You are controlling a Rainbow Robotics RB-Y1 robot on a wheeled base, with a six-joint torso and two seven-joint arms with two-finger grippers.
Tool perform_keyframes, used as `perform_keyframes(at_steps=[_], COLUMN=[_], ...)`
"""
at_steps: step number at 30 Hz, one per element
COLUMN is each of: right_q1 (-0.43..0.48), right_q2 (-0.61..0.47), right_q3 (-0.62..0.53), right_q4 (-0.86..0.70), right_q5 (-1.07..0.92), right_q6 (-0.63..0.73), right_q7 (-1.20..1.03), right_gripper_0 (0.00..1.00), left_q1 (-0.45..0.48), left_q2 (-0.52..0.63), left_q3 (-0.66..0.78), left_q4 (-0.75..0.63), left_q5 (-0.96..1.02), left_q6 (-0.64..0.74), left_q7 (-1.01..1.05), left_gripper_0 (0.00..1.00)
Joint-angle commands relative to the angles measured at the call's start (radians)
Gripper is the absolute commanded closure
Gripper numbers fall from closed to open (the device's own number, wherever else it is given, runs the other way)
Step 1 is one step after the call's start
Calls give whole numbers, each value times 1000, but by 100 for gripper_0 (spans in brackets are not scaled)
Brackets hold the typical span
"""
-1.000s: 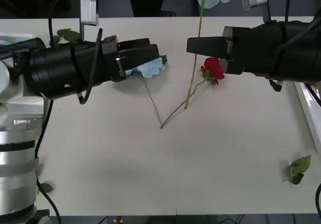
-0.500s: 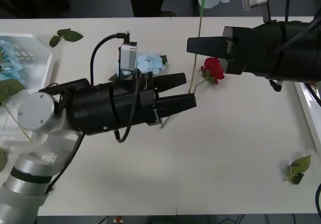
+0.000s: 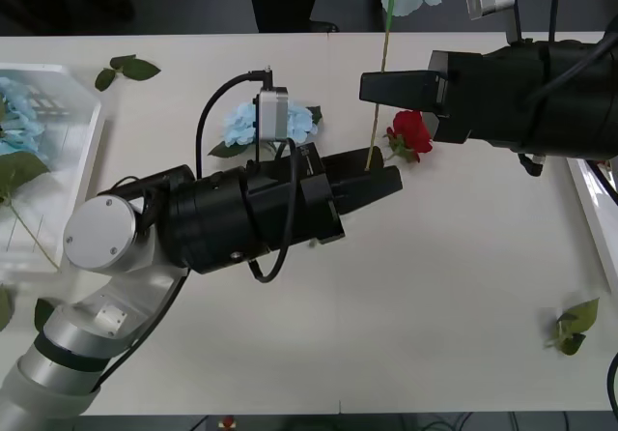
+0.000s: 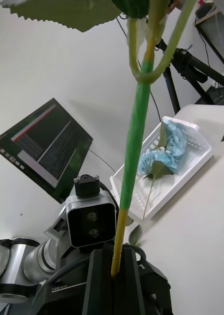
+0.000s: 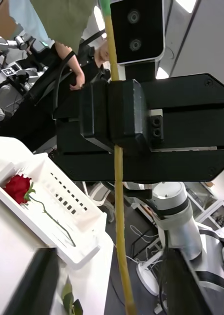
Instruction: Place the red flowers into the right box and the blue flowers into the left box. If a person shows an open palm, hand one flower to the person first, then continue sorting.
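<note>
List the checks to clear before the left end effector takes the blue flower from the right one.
1. Right end effector shut on the blue flower stem: ok.
2. Left end effector open, stem between its fingers: ok.
3. Left grip closed on the stem before release: not ok, not yet done.
4. Red rose on the table free of the stem: cannot tell, it lies close beside it.
5. Left box has room: ok.
</note>
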Motion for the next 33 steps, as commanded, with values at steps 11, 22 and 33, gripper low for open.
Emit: perform_keyframes(at_steps=[11, 22, 33], right_q1=[-17, -17, -17], right_q2=[-23, -23, -23], right_q3=[-3, -3, -3], right_q4=[-18, -18, -18], right_q5=[-13, -13, -13], right_q6=[-6, -6, -6], right_q7=[30, 30, 30], right_gripper_0=[100, 0, 0], left_q1=[-43, -51, -52], left_q2=[17, 20, 31], left_q3=[-3, -3, 20], left_q4=[-35, -35, -35], left_q5=[-1, -2, -19], left_q6=[-25, -42, -43], left_q7=[31, 60, 79], left_gripper_0=[100, 100, 100])
